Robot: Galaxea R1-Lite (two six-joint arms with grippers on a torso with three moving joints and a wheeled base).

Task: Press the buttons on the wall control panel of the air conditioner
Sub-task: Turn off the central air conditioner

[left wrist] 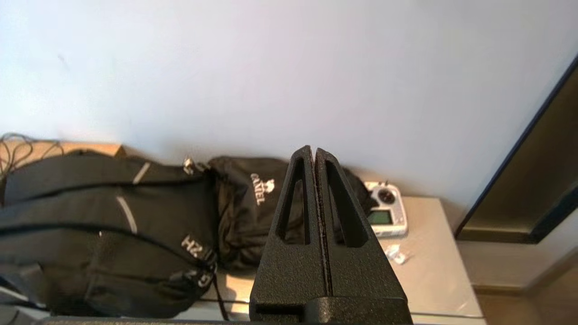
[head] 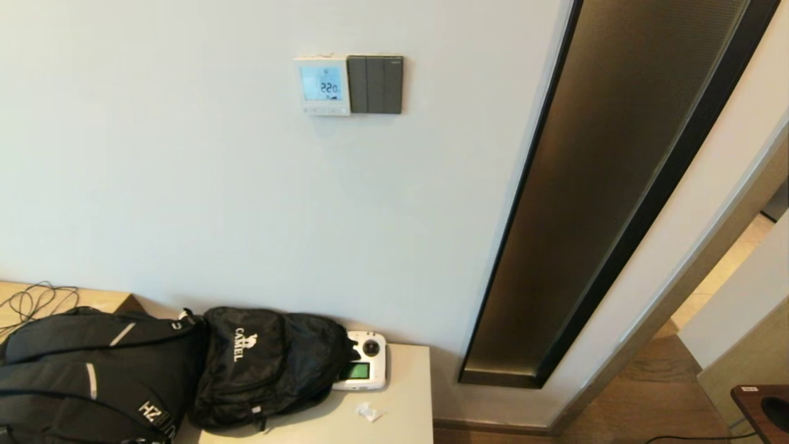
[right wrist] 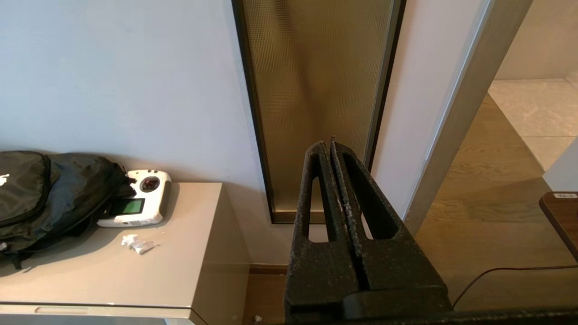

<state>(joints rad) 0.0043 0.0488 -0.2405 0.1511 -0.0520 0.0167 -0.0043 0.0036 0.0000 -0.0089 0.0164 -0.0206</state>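
The white air conditioner control panel [head: 321,86] hangs high on the wall, its blue screen reading 22.0, with a row of small buttons [head: 325,110] along its lower edge. Neither arm shows in the head view. My left gripper [left wrist: 314,151] is shut and empty, low down, pointing at the wall above the backpacks, far below the panel. My right gripper [right wrist: 329,145] is shut and empty, pointing at the bronze glass strip [right wrist: 316,90] to the right of the cabinet. The panel is out of both wrist views.
A dark grey switch plate [head: 375,84] adjoins the panel's right side. Below, a beige cabinet [head: 400,413] carries two black backpacks [head: 185,370], a white remote controller [head: 363,368] and a scrap of paper [head: 368,411]. A doorway opens at the right [head: 739,259].
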